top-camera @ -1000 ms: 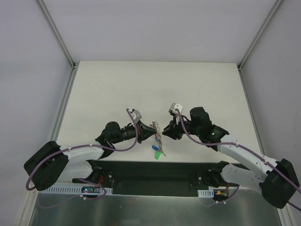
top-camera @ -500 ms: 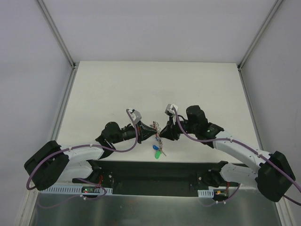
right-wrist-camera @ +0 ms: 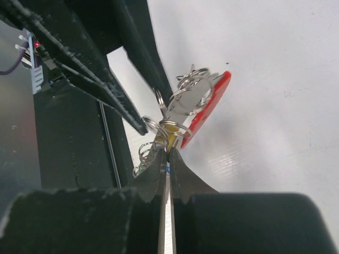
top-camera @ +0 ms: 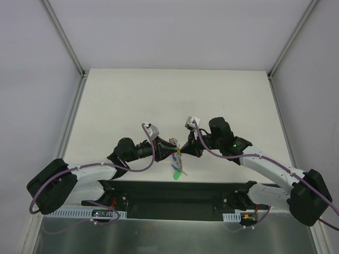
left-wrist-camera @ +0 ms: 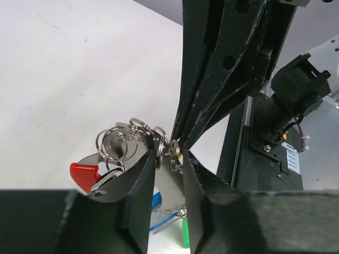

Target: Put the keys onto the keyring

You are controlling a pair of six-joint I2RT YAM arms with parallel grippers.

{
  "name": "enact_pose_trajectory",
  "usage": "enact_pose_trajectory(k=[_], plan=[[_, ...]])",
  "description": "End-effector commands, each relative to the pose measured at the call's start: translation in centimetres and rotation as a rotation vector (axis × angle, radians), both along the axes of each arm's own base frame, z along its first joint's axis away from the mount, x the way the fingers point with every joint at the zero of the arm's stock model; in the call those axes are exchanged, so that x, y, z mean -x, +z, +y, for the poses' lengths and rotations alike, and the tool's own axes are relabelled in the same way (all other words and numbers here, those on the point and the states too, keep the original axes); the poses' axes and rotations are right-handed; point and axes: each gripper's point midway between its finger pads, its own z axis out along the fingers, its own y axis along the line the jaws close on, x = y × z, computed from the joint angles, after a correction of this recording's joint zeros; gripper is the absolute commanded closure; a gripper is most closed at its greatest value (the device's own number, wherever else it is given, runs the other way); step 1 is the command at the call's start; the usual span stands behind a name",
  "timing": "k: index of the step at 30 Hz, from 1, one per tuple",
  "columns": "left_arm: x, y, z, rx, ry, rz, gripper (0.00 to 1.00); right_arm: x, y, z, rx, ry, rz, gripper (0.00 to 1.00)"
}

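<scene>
My left gripper [top-camera: 170,151] and right gripper [top-camera: 184,150] meet tip to tip over the near middle of the table. The left gripper [left-wrist-camera: 167,153] is opening around the keyring [left-wrist-camera: 119,143], a cluster of thin metal rings with a grey piece and a red band [left-wrist-camera: 83,174]. The red band also shows in the right wrist view [right-wrist-camera: 209,106]. The right gripper [right-wrist-camera: 168,151] is pinched shut on a yellow-capped key [right-wrist-camera: 165,139] at the rings. A blue key [top-camera: 174,166] and a green key [top-camera: 177,174] lie just below the grippers. The dark key is not visible.
The white table [top-camera: 175,100] stretches beyond the grippers, walled by grey panels left and right. The black mounting rail [top-camera: 169,193] with both arm bases runs along the near edge, close in front of the keys.
My right gripper has moved left until its tip meets the key bunch at the left gripper. The left gripper has stayed in place, with the rings still between its fingers.
</scene>
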Motion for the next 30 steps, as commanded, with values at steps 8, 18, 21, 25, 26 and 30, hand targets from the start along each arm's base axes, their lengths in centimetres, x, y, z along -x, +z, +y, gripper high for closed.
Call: enact_pose_trajectory(k=[8, 18, 21, 25, 26, 30], plan=[[-0.5, -0.8, 2.2, -0.253, 0.033, -0.128, 0.44, -1.5, 3.2, -0.5, 0.146, 0.021, -0.189, 0.99], [0.1, 0.4, 1.7, -0.304, -0.049, -0.172, 0.58, -2.1, 2.3, 0.4, 0.287, 0.008, -0.250, 0.99], [-0.2, 0.8, 2.4, -0.286, 0.019, -0.147, 0.59, -2.4, 2.2, 0.6, 0.291, -0.017, -0.249, 0.99], [-0.8, 2.6, 3.9, -0.202, 0.152, -0.098, 0.57, -2.8, 2.1, 0.6, 0.303, -0.051, -0.243, 0.99], [-0.4, 3.0, 3.8, -0.167, 0.147, -0.069, 0.56, -2.9, 2.0, 0.6, 0.308, -0.054, -0.240, 0.99], [0.6, 2.6, 3.2, -0.133, 0.101, -0.012, 0.56, -3.3, 1.6, 1.0, 0.323, -0.070, -0.232, 0.99]])
